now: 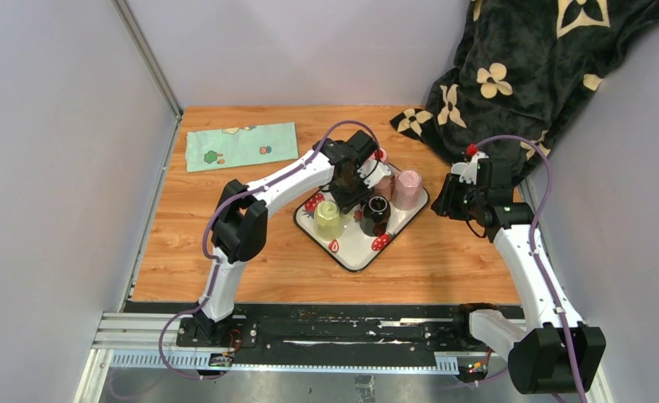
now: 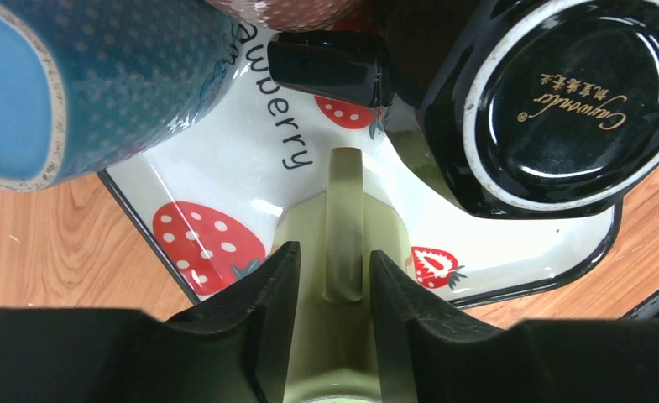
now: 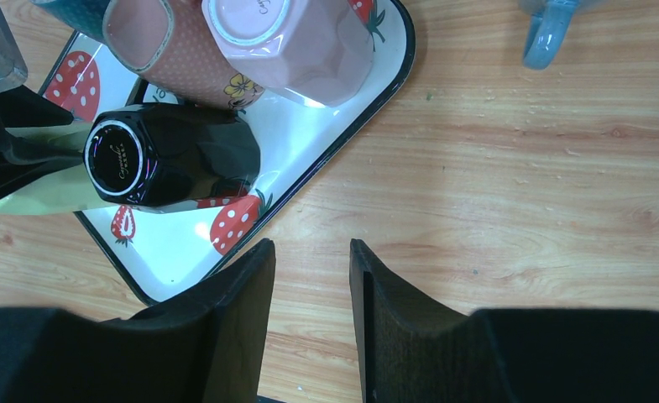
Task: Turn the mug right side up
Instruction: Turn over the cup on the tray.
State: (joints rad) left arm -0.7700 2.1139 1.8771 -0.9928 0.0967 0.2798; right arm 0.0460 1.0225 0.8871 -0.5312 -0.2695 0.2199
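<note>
Left claw (image 2: 332, 252) sits loose around the handle of the yellow mug (image 2: 343, 201), one finger on each side, not squeezing. The mug is pale yellow-green with flat sides. It is on the strawberry tray (image 2: 225, 164), just beside the black mug (image 2: 573, 92), whose bottom faces up. Right claw (image 3: 309, 248) is open over the table (image 3: 519, 168), holding nothing.

Cloth (image 1: 242, 145): pale green, printed, lying flat at the far left
Blanket (image 1: 527, 75): dark with cream flowers (bunched in the far right corner)
Desk (image 1: 443, 260): wood-grain top
Tray (image 1: 355, 250): white, strawberry print, mid-desk, set cornerwise
</note>
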